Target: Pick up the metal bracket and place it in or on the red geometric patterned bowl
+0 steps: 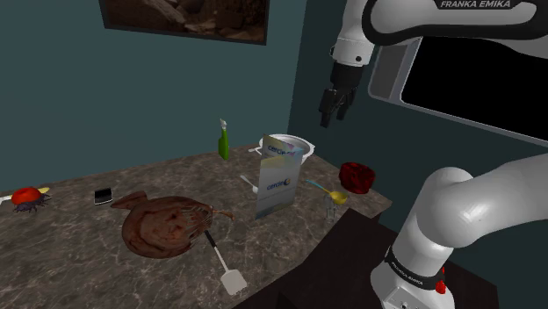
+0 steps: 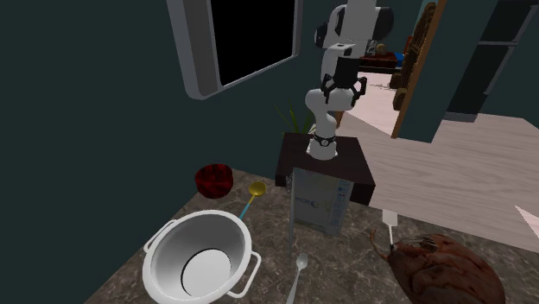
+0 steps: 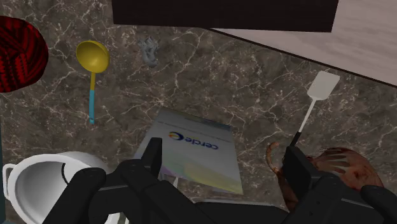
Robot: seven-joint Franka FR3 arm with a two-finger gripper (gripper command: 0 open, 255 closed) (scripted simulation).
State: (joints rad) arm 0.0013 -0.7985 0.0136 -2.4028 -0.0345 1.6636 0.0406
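Observation:
The metal bracket (image 3: 149,51) is a small grey piece lying on the marble counter beside the yellow ladle (image 3: 93,63); in the shoulder view it is a tiny grey shape (image 1: 332,208) near the counter's right corner. The red patterned bowl (image 1: 356,176) (image 2: 213,180) (image 3: 19,54) stands close by on the same corner. My gripper (image 1: 334,110) (image 2: 343,86) (image 3: 224,159) hangs high above the counter, open, with nothing between its fingers. It is well above and apart from both bracket and bowl.
A white pot (image 1: 287,145) (image 2: 203,259), an upright cereal box (image 1: 274,176) (image 3: 197,149), a white spatula (image 1: 224,263) (image 3: 315,102) and a brown fish-like figure (image 1: 167,224) share the counter. Farther off are a green bottle (image 1: 224,140), a phone (image 1: 104,195) and a red bug toy (image 1: 28,197).

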